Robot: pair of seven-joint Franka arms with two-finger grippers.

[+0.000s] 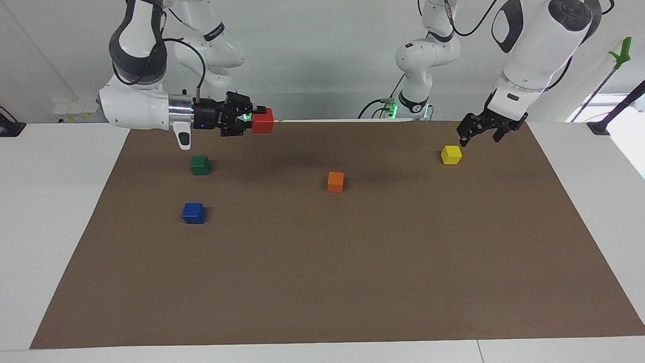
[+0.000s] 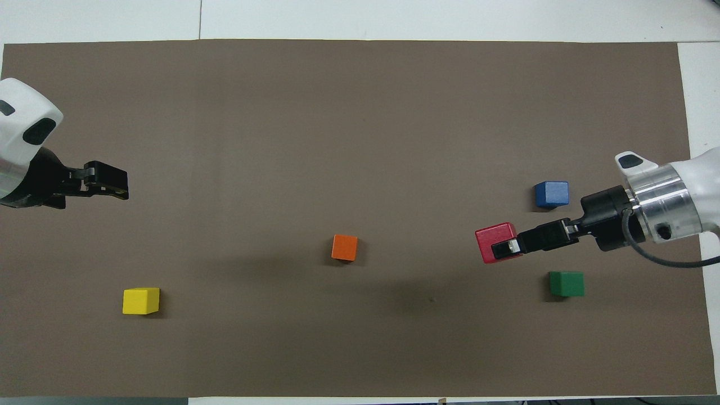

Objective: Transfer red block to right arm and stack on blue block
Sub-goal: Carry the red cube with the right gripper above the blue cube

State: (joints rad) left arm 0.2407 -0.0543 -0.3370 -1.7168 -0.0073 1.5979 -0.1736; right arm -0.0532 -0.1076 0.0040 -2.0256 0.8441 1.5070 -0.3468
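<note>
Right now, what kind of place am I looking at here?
Most likely a robotics lab test bench: two white arms work over a brown mat on a white table, with coloured cubes like the blue block scattered on it.

The brown mat (image 1: 322, 282) looks like matt paper or thin card, totally flat, no shine. Arm shells (image 1: 131, 103) are smooth glossy white plastic with a brushed metal ring (image 2: 658, 199) at the wrist. The blocks, like the red block (image 1: 263, 121), look smooth and painted.
</note>
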